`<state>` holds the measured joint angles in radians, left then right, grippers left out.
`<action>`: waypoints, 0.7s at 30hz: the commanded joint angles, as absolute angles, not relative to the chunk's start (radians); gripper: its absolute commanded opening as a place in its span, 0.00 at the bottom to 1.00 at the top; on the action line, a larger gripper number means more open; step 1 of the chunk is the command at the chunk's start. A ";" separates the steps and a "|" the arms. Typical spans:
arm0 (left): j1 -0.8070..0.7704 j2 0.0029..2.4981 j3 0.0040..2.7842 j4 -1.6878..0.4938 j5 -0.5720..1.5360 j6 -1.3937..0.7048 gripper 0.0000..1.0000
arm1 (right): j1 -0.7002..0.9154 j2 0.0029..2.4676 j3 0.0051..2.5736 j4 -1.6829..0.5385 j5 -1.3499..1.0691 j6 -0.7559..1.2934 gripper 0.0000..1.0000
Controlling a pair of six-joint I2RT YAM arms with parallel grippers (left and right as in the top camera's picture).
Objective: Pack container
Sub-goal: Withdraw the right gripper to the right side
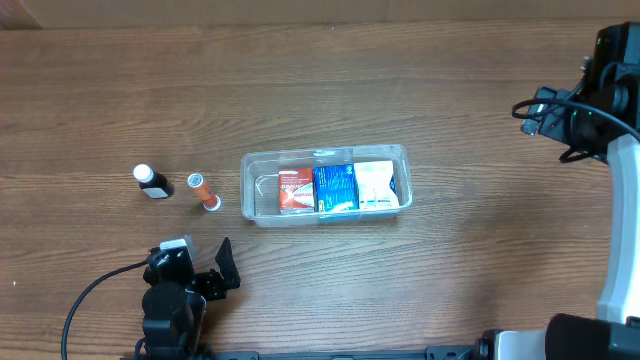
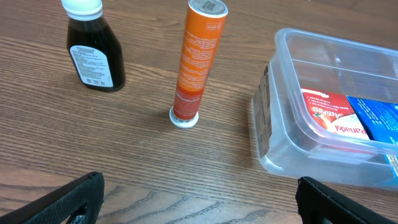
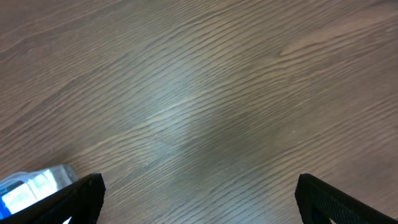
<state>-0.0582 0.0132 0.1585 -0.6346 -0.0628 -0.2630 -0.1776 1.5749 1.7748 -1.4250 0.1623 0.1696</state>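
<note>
The clear container (image 1: 325, 152) lies mid-table and holds a red box (image 1: 294, 190), a blue box (image 1: 335, 187) and a white box (image 1: 375, 184) side by side; its left end is bare. An orange tube (image 1: 203, 192) and a dark bottle with a white cap (image 1: 153, 181) stand upright to its left. My left gripper (image 1: 200, 258) is open and empty near the front edge, below the tube. In the left wrist view the bottle (image 2: 94, 53), tube (image 2: 197, 62) and container (image 2: 273, 130) lie beyond the open jaws (image 2: 199, 205). My right gripper (image 1: 535, 110) is open and empty, far right of the container.
The right wrist view shows bare wood between the open jaws (image 3: 199, 199), with a corner of the container (image 3: 31, 183) at the lower left. The left arm's black cable (image 1: 95, 290) trails toward the front edge. The right arm's white forearm reaches along the right edge.
</note>
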 commanded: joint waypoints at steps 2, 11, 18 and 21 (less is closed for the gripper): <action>-0.051 0.004 0.154 -0.631 -0.058 -0.277 1.00 | -0.180 1.573 1.786 -1.411 0.148 0.149 1.00; -0.051 0.005 0.154 -0.631 -0.058 -0.277 1.00 | -0.180 1.573 1.786 -1.412 0.129 0.152 1.00; -0.051 0.004 0.154 -0.631 -0.058 -0.277 1.00 | -0.180 1.573 1.786 -1.412 0.129 0.152 1.00; -0.051 0.005 0.154 -0.631 -0.058 -0.277 1.00 | -0.180 1.573 1.786 -1.412 0.129 0.152 1.00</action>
<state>-0.0582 0.0132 0.1585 -0.6346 -0.0628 -0.2630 -0.1768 1.5776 1.7748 -1.4147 0.1341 0.1566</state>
